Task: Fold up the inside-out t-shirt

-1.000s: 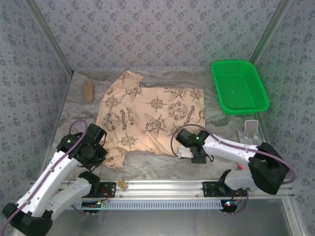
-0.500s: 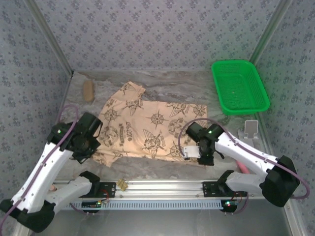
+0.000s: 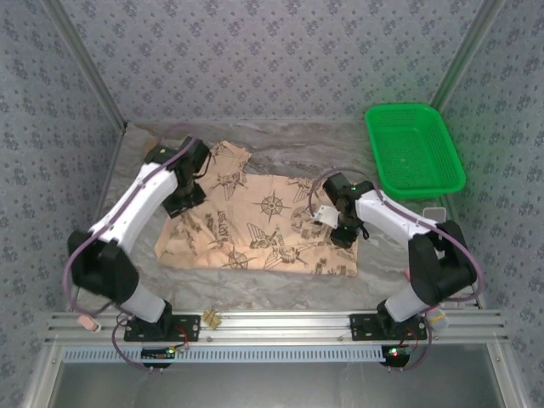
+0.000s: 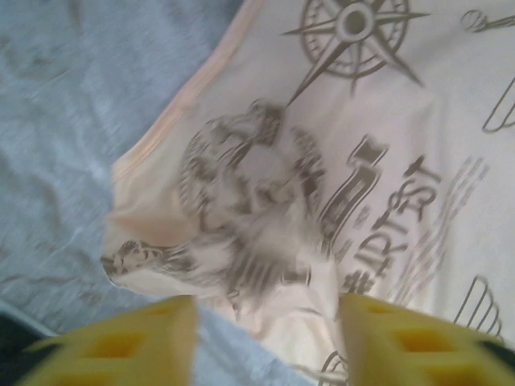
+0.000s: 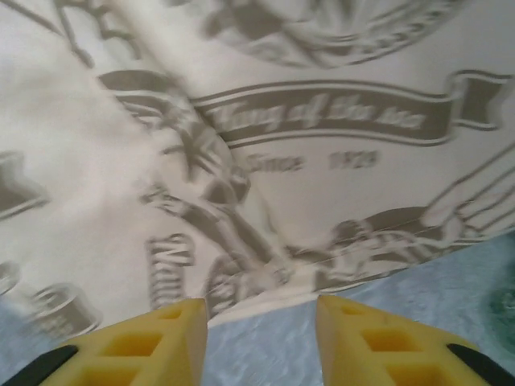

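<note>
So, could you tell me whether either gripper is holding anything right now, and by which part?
Nothing is held. The left gripper and the right gripper both stand open over the t-shirt, with no cloth pinched between their fingers.

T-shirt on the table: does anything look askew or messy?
The t-shirt lies lopsided on the table, its left side reaching farther back than its right, and its near edge is uneven. Its corner by the left end effector is crumpled.

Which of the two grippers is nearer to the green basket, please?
The right gripper, over the t-shirt's right edge; the green basket lies just beyond it at the far right, whereas the left gripper hangs over the shirt's opposite end.
</note>
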You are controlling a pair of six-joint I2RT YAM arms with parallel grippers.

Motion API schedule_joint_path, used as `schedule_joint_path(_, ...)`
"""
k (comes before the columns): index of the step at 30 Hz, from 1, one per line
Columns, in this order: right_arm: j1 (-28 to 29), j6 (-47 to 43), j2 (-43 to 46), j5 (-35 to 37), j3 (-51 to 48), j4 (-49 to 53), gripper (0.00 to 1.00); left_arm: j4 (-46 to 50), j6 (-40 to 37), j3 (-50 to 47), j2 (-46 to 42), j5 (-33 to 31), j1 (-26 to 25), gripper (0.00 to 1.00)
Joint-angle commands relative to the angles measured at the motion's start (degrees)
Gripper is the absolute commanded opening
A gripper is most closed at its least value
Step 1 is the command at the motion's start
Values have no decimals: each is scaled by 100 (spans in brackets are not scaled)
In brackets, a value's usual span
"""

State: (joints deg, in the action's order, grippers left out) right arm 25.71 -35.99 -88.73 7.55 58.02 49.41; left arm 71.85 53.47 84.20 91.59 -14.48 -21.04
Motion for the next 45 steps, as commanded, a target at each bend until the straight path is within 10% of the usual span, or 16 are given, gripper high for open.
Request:
schedule_joint_path(1, -27, 814, 159, 571, 134, -509, 45, -469, -661, 439, 472, 97, 170, 100)
schedule_joint_path(10, 1512, -484, 1678, -1265, -782, -2397, 53, -1151, -213, -1503, -1362, -880, 558, 100)
schedule_joint_path(18, 2942, 873, -805, -2035, -96, -6930, 54, -979, 531, -2904, -1596, 345, 1522, 48)
schedule_joint_path(34, 3790, 848, -3886, -2286, 2675, -6296, 59, -1170, 904, -3705, -272, 267, 1602, 32)
schedule_joint_path(37, 3768, 968, -4056, -1720, 2794, -6280, 47, -1060, 1044, -3777, -111, 2, 1660, 31)
schedule_joint_path(41, 3586, 1312, -4103, -1484, 2950, -6060, 4, -1045, 1004, -3824, -27, -5, 1794, 30)
schedule_joint_path(45, 3439, 1722, -3871, -1504, 2761, -6321, 0, -1107, 1007, -3903, -112, -11, 1803, 30)
